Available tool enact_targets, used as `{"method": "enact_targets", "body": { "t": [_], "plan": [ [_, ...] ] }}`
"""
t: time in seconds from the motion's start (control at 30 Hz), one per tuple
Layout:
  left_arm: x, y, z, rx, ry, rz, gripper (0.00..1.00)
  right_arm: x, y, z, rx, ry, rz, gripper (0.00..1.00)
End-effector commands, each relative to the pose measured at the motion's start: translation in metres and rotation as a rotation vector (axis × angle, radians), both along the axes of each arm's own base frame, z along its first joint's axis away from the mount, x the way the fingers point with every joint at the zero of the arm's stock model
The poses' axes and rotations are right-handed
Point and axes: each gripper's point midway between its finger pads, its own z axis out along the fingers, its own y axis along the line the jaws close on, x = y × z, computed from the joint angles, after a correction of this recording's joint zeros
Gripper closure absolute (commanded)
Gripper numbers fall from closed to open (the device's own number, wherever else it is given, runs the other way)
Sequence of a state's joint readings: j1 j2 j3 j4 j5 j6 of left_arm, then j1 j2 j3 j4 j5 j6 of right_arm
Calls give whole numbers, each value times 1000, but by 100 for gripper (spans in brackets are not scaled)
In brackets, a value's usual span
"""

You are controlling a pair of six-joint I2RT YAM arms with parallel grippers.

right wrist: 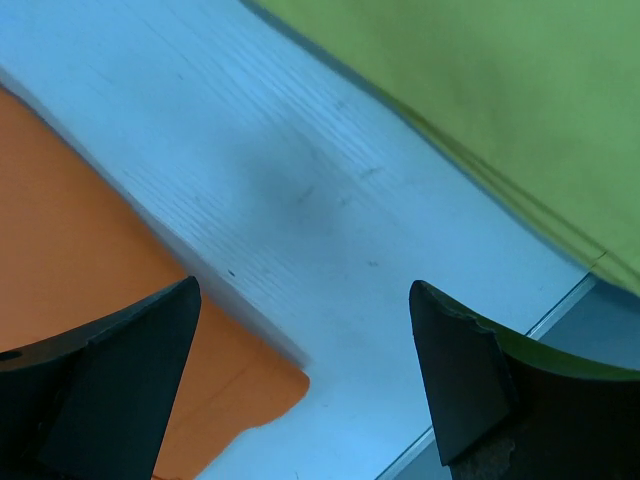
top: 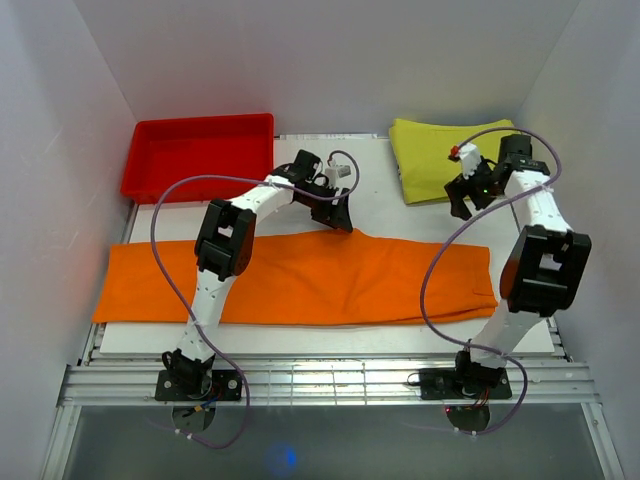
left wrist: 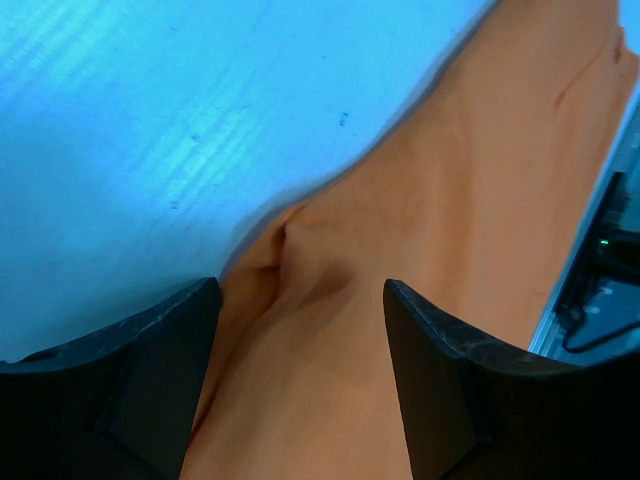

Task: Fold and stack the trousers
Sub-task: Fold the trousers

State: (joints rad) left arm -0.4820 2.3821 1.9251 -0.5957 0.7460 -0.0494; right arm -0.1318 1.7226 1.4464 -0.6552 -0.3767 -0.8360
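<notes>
Left wrist view: the left gripper (left wrist: 300, 295) has its jaws spread wide and grips nothing. The trousers (left wrist: 450, 200) lie under and between the two fingers (left wrist: 150, 380), with a small pucker in the cloth near the fabric's edge. Whether the fingertips actually touch the cloth cannot be told.

Right wrist view: the right gripper (right wrist: 305, 300) also has its jaws wide apart and holds nothing. Bare table (right wrist: 300, 190) lies below it. A corner of the trousers lies toward the left finger and the yellow-green cloth (right wrist: 480, 90) toward the right finger.

Top external view: the trousers lie flat as one long orange band across the near half of the table. Their long axis runs from 9 o'clock to 3 o'clock, and the 9 o'clock end hangs past the table's edge. Which end is the waist cannot be told. The left gripper hangs over the band's far edge, near its middle. The right gripper is at about 2 o'clock, between the band's 3 o'clock end and the yellow-green cloth. A red tray (top: 200, 155) stands at about 10 o'clock.
</notes>
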Motion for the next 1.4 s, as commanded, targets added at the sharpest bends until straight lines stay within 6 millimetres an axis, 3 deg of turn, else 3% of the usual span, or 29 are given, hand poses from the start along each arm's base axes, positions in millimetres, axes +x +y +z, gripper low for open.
{"method": "enact_targets", "body": {
  "t": [0.0, 0.03, 0.23, 0.43, 0.6, 0.7, 0.73, 0.77, 0.83, 0.93, 0.97, 1.0, 1.2, 1.23, 1.27, 1.3, 1.33, 1.37],
  "plan": [
    [-26, -13, 24, -79, 98, -18, 22, -21, -28, -19, 28, 181, 39, 10],
    [-29, -16, 23, -92, 112, -27, 24, -22, -33, -37, 40, 240, 41, 10],
    [-43, -24, 15, -143, 219, -37, 34, -42, -41, -76, 42, 391, 124, 9],
    [-37, -35, 27, -233, 224, -49, 36, -65, -36, -100, 67, 503, 170, 0],
    [-30, -41, 43, -303, 200, -37, 50, -72, -37, -106, 58, 528, 176, 36],
    [-20, -37, 46, -303, 147, -1, 76, -77, -41, -105, 23, 526, 181, 51],
    [-16, -35, 43, -295, 128, 16, 94, -78, -43, -103, 14, 518, 179, 54],
    [-10, -34, 43, -280, 97, 40, 100, -78, -45, -102, 8, 511, 179, 58],
    [2, -29, 44, -261, 16, 68, 100, -80, -48, -99, -6, 503, 179, 63],
    [25, -14, 52, -213, -188, 182, 100, -81, -52, -97, -27, 494, 174, 92],
    [22, -5, 40, -178, -215, 208, 100, -82, -53, -97, -33, 497, 173, 92],
    [33, 1, 51, -152, -305, 261, 100, -82, -54, -98, -44, 497, 172, 92],
    [51, 24, 43, 21, -615, 278, 100, -78, -64, -100, -107, 453, 142, 92],
    [55, 27, 38, 46, -628, 285, 93, -73, -64, -99, -109, 435, 132, 92],
    [58, 29, 37, 65, -655, 267, 79, -68, -64, -96, -108, 424, 114, 92],
    [59, 26, 38, 66, -658, 248, 39, -66, -63, -95, -102, 428, 108, 91],
    [60, 26, 41, 67, -668, 241, 28, -63, -62, -92, -92, 430, 99, 84],
    [62, 25, 46, 61, -678, 239, 17, -50, -65, -81, -92, 397, 85, 62]
  ]
}}
